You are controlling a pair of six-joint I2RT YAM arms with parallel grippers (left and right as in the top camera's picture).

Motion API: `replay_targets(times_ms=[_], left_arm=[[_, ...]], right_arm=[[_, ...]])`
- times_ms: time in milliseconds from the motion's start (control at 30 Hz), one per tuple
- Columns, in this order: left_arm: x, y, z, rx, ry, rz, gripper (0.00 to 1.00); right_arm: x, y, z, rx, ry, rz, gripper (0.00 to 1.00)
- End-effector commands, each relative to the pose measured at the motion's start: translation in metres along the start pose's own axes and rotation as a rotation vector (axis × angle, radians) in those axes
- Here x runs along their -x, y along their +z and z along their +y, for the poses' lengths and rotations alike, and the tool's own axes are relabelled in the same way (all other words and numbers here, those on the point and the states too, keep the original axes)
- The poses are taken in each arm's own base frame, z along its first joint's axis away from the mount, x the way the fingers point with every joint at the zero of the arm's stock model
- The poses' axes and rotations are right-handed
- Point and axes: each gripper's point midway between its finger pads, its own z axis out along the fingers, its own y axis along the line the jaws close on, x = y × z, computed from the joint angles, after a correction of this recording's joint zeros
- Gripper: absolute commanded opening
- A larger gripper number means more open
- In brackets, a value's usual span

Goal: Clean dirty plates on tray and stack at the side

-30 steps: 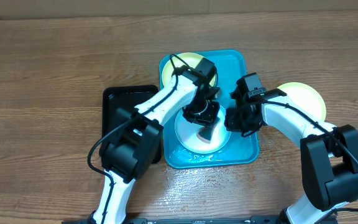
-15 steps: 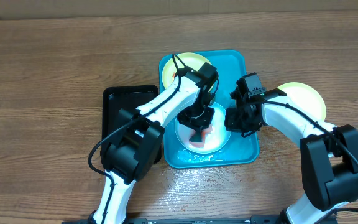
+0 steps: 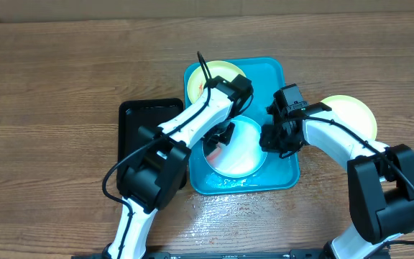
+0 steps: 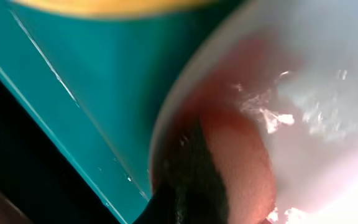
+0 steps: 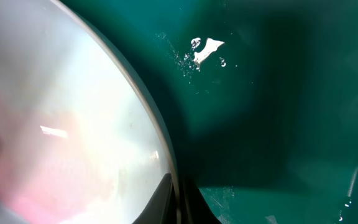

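Scrubbing judged under way: blue plate (image 3: 246, 147) in the tray (image 3: 275, 72), frame centre, pinched by the right end effector (image 3: 268, 140), wiped with a sponge (image 4: 241, 168) clenched in the left end effector (image 3: 221, 137).

You've got tray (image 3: 275, 72): turquoise. Centre plate (image 3: 249, 144): pale blue rim, white middle, reddish tint at left edge. Rear plate (image 3: 221, 70) and right plate (image 3: 354, 108): pale yellow-green. Small tray (image 3: 131, 119): black. Table (image 3: 63, 72): brown wood grain.
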Motion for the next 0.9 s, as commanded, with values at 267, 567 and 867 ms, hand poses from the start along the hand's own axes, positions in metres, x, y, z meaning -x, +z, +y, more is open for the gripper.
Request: replay_targets(times_ms=[267, 567, 867], left_arm=[[0.020, 0.000, -0.056, -0.318, 0.147, -0.042, 0.04], [-0.029, -0.006, -0.096, -0.589, 0.386, 0.127, 0.04], [-0.041, -0.010, -0.109, -0.602, 0.460, 0.141, 0.04]], right_arm=[[0.000, 0.003, -0.011, -0.050, 0.009, -0.004, 0.04], [0.000, 0.003, -0.011, -0.049, 0.009, -0.005, 0.04], [-0.001, 0.003, -0.009, -0.036, 0.010, 0.001, 0.04]])
